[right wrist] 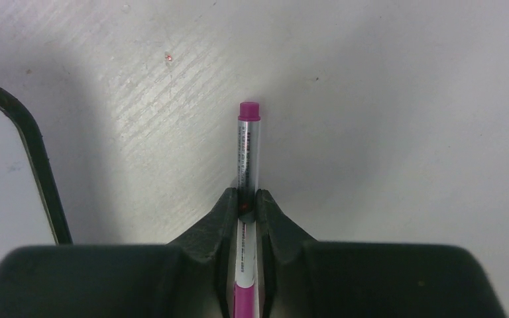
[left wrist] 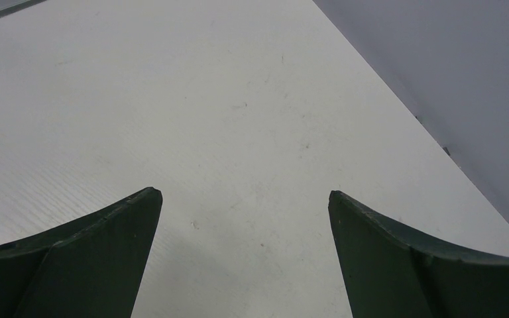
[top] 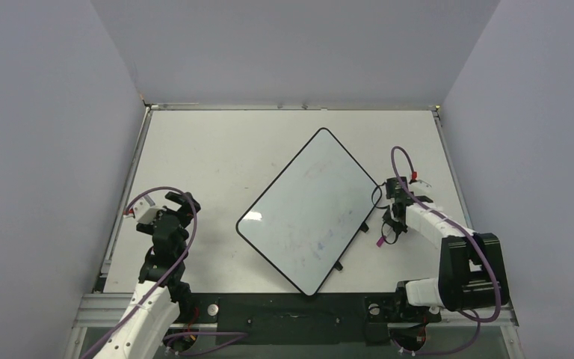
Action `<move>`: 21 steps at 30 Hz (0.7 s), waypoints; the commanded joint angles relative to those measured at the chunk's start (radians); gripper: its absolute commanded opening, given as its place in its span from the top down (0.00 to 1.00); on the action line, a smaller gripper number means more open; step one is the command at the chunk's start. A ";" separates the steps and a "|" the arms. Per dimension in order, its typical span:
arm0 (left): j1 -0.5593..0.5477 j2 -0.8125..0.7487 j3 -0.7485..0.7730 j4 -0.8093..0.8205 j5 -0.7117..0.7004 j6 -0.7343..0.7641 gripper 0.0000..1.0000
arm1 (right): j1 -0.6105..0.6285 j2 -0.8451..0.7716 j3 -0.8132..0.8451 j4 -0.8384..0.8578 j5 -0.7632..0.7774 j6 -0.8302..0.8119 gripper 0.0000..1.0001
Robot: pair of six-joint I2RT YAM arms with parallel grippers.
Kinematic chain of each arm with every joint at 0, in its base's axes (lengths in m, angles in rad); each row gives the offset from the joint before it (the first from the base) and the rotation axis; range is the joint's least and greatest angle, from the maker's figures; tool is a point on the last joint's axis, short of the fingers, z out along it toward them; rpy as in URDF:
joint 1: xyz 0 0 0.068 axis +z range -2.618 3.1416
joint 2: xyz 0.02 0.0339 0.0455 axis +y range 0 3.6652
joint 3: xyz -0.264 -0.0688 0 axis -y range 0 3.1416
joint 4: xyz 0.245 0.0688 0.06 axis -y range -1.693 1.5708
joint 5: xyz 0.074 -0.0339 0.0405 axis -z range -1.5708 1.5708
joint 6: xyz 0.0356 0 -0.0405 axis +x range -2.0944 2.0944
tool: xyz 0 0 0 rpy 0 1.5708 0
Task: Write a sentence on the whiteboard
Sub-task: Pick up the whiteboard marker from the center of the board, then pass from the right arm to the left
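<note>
Now right end effector clamps marker just right of whiteboard; left end effector agape.

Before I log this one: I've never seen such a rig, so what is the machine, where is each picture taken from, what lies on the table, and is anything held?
These are two robot arms bolted at the table's near edge. The overhead view looks down from behind them; the other two pictures come from a camera on each wrist.

On the off-white table lies the whiteboard, turned at an angle. It carries only faint marks, too pale to read, so no sentence is visible yet.

The left end effector is open and holds nothing, with bare table beneath it. The right end effector, beside the whiteboard's right edge, is shut on a marker with a silver barrel and magenta ends. Whether the marker is capped, I cannot tell. A black rounded corner of the whiteboard shows at the left of that wrist picture.
</note>
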 commanded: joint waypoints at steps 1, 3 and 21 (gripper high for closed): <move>-0.005 -0.014 0.012 0.016 -0.013 0.011 0.04 | 0.009 0.024 0.017 0.009 -0.013 -0.003 0.97; -0.004 -0.016 0.023 0.002 -0.008 0.018 0.04 | 0.009 0.001 0.014 0.008 -0.006 -0.005 1.00; -0.004 -0.078 0.276 -0.114 0.272 0.163 0.06 | 0.130 -0.556 0.186 -0.100 -0.013 -0.006 1.00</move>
